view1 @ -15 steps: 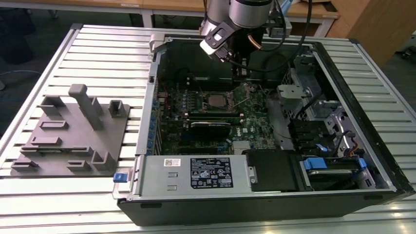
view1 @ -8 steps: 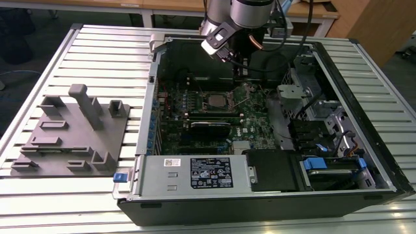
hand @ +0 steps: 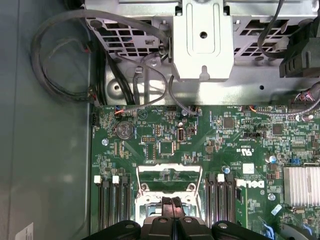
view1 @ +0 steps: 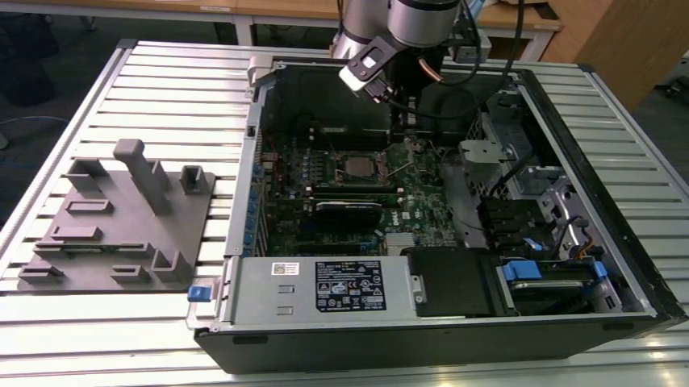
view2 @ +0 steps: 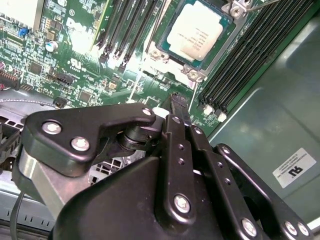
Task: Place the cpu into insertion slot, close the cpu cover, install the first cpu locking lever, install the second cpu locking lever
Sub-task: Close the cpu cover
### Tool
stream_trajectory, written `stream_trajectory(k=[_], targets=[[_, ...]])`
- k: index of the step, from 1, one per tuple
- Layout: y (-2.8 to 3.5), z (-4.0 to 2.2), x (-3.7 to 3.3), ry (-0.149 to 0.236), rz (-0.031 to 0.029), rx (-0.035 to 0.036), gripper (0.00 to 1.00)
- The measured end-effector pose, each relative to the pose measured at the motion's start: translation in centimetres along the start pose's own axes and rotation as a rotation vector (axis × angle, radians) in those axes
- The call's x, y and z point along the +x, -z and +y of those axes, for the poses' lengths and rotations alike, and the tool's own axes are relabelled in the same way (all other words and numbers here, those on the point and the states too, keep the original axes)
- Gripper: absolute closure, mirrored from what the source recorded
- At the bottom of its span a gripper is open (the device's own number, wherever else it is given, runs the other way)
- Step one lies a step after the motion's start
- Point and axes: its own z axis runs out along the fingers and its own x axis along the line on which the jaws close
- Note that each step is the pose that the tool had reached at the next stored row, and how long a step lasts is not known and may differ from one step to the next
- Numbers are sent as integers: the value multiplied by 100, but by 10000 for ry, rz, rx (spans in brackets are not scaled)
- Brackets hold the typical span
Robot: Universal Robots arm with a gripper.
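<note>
Cpu (view2: 195, 31) lies in insertion slot (view2: 220, 48), just beyond seemingly closed gripper (view2: 176, 100).

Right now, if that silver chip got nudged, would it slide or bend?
The cpu looks flat and metal-faced, so probably stiff and light. Lying within the insertion slot, it likely wouldn't slide; its smooth face may be slippery.
</note>
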Motion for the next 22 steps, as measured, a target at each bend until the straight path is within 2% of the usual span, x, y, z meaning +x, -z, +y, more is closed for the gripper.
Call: stream_trajectory(k=[8, 22], targets=[[-4, 61, 1, 0, 0, 0, 89], [-7, 104, 3, 0, 0, 1, 89]])
